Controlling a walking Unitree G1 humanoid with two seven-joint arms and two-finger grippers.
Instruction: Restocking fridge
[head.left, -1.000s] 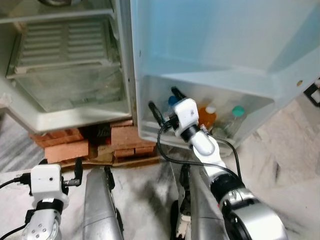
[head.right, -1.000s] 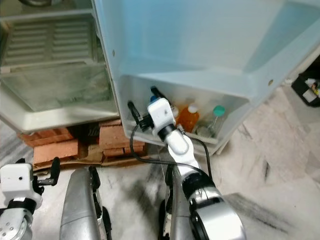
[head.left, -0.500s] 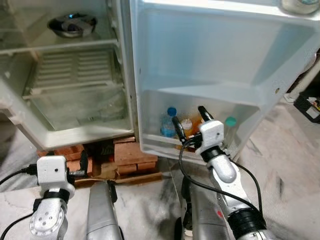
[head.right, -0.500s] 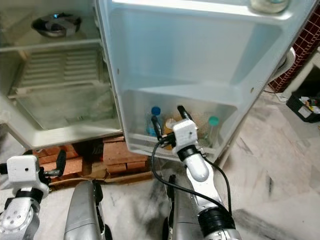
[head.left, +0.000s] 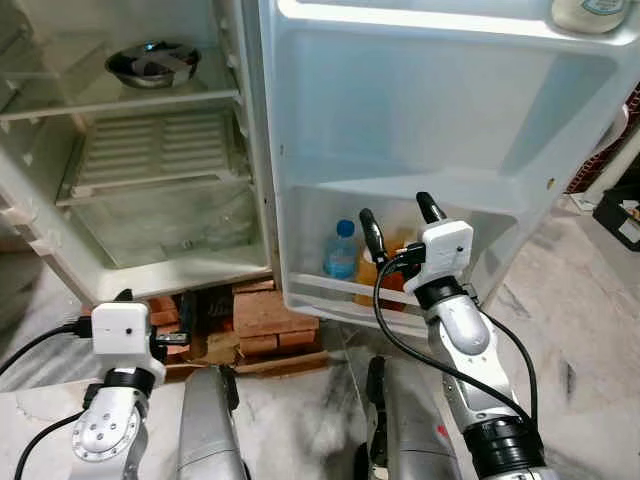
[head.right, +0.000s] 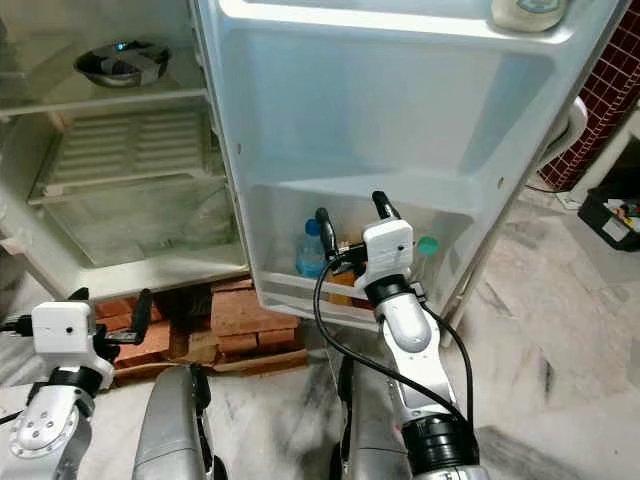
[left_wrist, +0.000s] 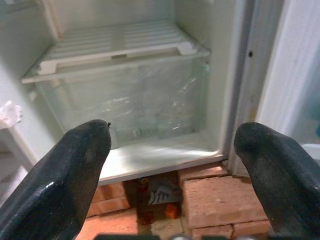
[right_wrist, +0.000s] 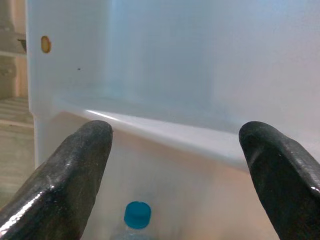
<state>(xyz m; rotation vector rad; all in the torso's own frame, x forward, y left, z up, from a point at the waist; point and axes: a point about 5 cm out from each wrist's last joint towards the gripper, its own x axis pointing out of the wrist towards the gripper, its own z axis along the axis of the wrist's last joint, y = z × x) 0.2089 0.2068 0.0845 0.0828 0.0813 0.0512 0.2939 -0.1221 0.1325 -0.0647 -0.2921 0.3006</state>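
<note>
The fridge (head.left: 150, 230) stands open ahead of both arms, its white door (head.left: 430, 120) swung wide just beyond the right gripper (head.left: 400, 215) and its cabinet up and ahead of the left gripper (head.left: 155, 320). Inside the cabinet, a clear crisper drawer (left_wrist: 125, 105) sits straight in front of the left gripper under a white slatted shelf (left_wrist: 115, 42), and a metal bowl (head.left: 150, 62) rests on a higher shelf, well above that gripper. Red bricks (head.left: 265, 310) prop the fridge off the marble floor (head.left: 590, 330), low and between the two grippers. The door's bottom bin (head.left: 330, 295) lies directly past the right gripper; within it a clear bottle with a blue cap (head.left: 342, 252) stands just left of the gripper's left finger, an orange bottle (head.left: 368, 277) is partly hidden behind the gripper, and a green-capped bottle (head.right: 428, 247) shows just to its right. The right gripper is raised before the bin with fingers spread, holding nothing. The left gripper hangs low, fingers likewise spread and empty.
</note>
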